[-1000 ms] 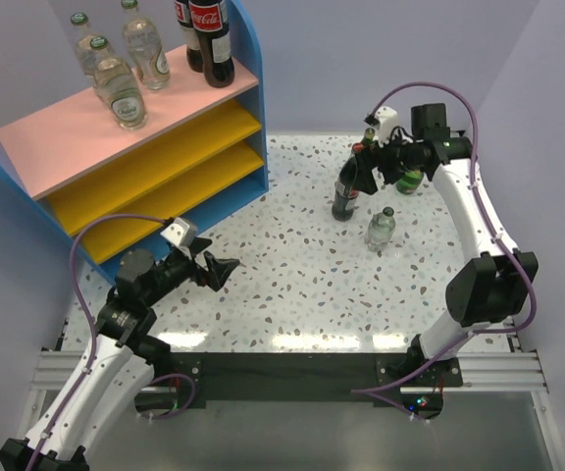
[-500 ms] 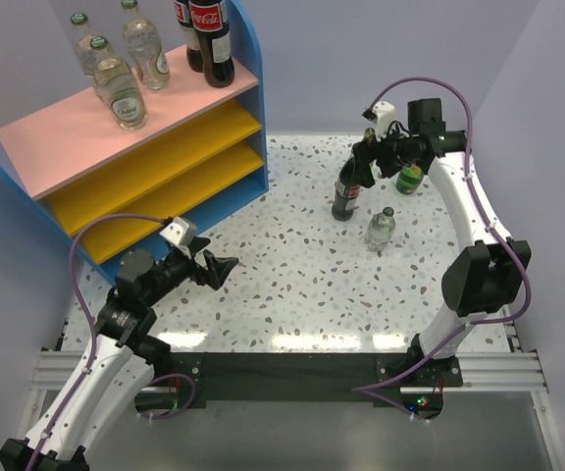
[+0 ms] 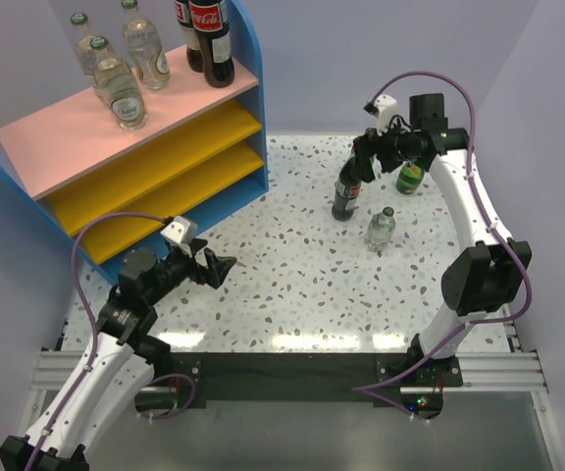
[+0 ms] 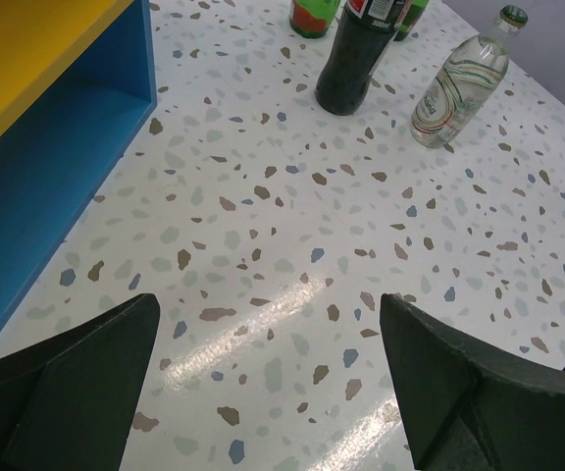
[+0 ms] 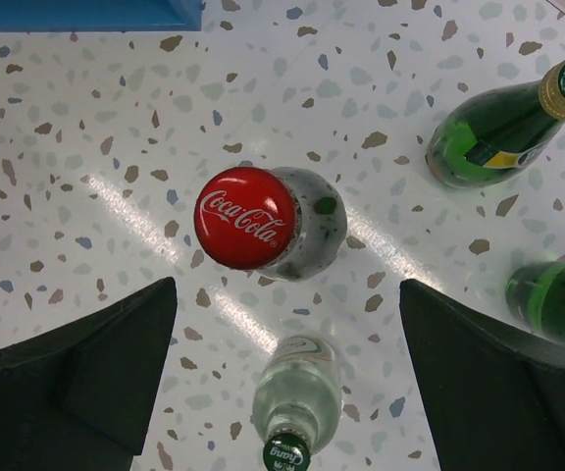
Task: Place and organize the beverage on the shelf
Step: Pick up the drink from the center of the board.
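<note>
Bottles sit in two groups. The top view shows the shelf (image 3: 165,157), with three clear bottles (image 3: 121,88) and two colas (image 3: 212,34) on its pink board (image 3: 77,132). The right gripper (image 3: 366,155) hangs above a lone cola (image 5: 246,217) on the table (image 3: 292,265), fingers wide apart and empty. Its wrist view shows two green bottles (image 5: 488,137), where the top view shows one, plus a green-capped bottle (image 5: 292,397). The left gripper (image 4: 268,314), fingers spread and empty, hovers near the shelf's blue side.

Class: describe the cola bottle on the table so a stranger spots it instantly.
Right of the blue-sided shelf, on the table, stands a bottle cluster. The cola bottle is dark with a red cap, unlike the clear bottle and green bottles nearby.
</note>
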Action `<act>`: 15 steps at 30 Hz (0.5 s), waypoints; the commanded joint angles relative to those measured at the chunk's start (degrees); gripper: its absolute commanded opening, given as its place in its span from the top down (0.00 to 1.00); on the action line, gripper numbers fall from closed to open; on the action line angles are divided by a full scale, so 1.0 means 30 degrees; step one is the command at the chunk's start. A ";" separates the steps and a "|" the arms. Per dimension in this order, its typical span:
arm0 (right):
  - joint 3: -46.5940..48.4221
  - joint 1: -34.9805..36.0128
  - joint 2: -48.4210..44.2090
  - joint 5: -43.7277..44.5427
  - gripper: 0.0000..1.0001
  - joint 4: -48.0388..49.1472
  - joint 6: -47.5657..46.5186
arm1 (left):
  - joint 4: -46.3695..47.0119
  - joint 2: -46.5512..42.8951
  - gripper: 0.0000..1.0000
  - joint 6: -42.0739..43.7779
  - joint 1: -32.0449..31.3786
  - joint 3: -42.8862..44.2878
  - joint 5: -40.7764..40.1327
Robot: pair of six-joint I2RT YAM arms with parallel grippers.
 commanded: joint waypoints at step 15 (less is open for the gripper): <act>0.2518 0.0073 0.1752 -0.0623 0.06 0.1297 0.1470 | 0.0391 -0.0063 0.01 0.0282 0.0078 0.0327 -0.0230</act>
